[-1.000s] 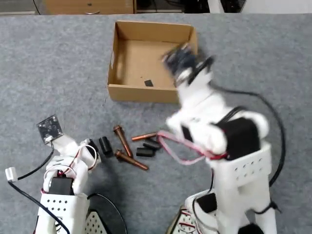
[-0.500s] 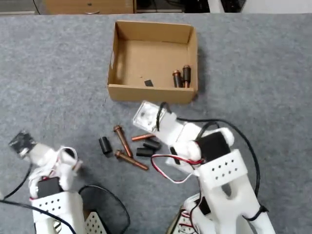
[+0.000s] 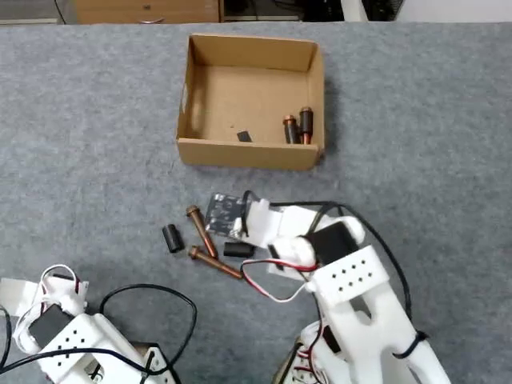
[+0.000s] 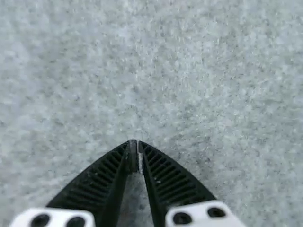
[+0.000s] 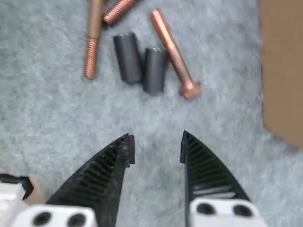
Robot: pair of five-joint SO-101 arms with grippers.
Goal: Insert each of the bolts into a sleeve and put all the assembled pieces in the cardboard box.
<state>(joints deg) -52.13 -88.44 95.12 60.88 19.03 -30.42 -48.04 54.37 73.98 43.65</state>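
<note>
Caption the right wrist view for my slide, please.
Right hand open above the grey mat, with two dark sleeves and three loose copper bolts ahead, near the cardboard box.

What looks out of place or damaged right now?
Nothing looks damaged. A small dark scrap lies on the box floor, apart from the two assembled pieces; I cannot tell what it is. Loose bolts and sleeves lie scattered outside.

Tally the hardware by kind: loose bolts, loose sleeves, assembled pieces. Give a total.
Loose bolts: 3
Loose sleeves: 3
Assembled pieces, in the cardboard box: 2
Total: 8
</note>
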